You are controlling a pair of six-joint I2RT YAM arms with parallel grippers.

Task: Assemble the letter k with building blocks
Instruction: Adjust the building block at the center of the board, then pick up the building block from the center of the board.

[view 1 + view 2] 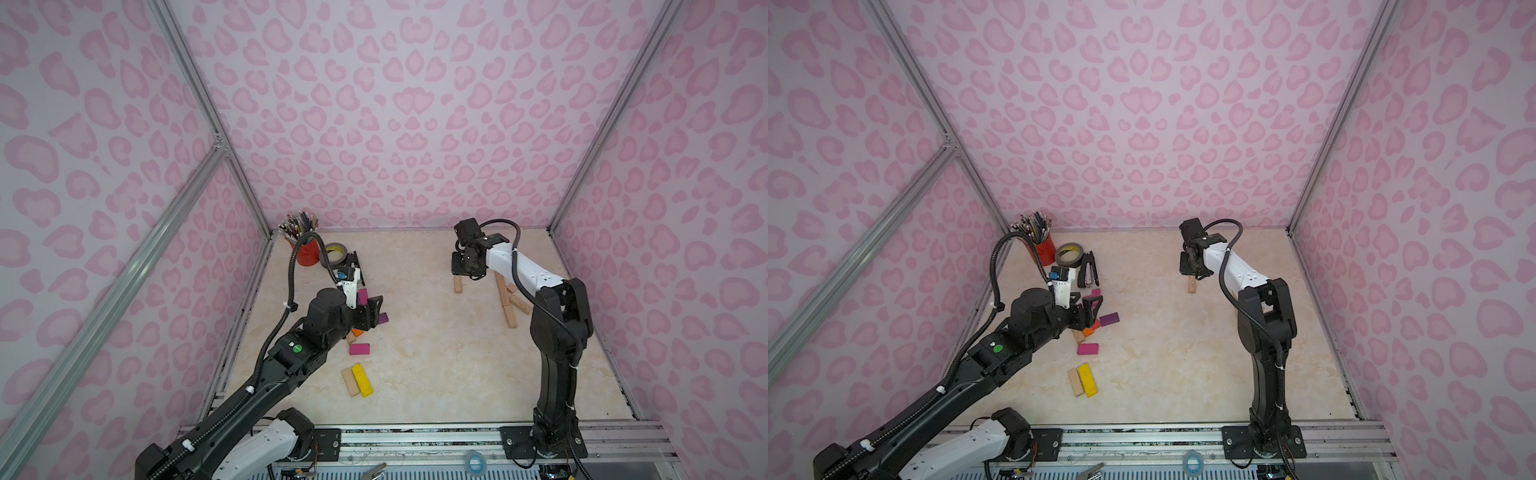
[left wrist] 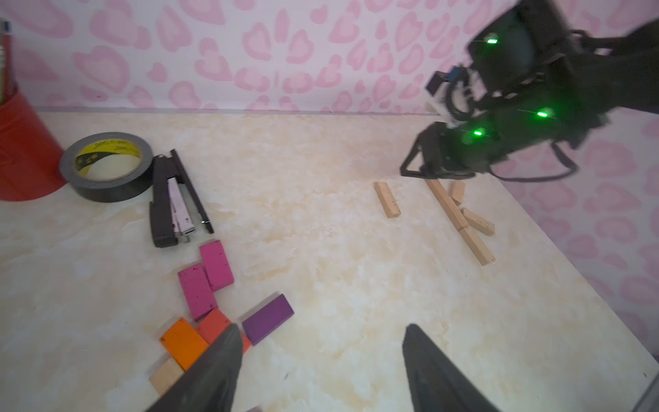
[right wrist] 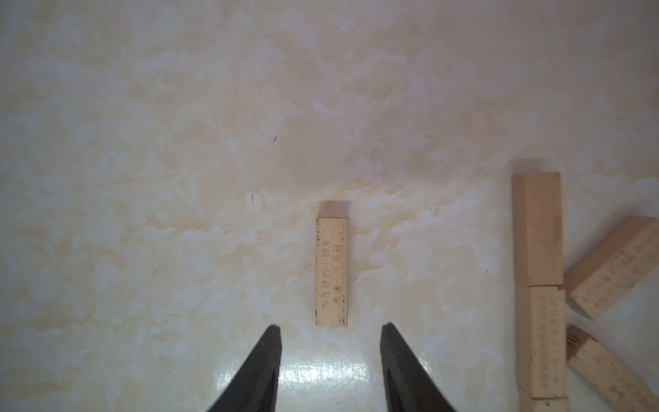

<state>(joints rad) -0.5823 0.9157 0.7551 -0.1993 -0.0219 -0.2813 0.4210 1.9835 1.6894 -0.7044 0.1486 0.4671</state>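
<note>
The lone plain wood block (image 3: 332, 271) lies flat on the far right part of the table (image 1: 436, 353), just ahead of the right gripper (image 3: 330, 331), whose jaws stand moderately apart with nothing between them. It sits apart from, and to the left of, the stem of wood blocks (image 3: 538, 285) laid end to end, with two slanted blocks (image 3: 613, 265) touching the stem's right side. The block looks like a light, rigid bar of bare matte wood with square edges and burnt-in lettering; it should grip well across its two long sides at mid-length. Being light, it would probably skate on the glossy marbled tabletop if nudged. On the left, the left gripper (image 2: 321, 328) hangs wide and empty over the painted blocks: magenta (image 2: 215, 264), purple (image 2: 268, 318) and orange (image 2: 183, 343), whose coated faces look smoother and perhaps more slippery.
</note>
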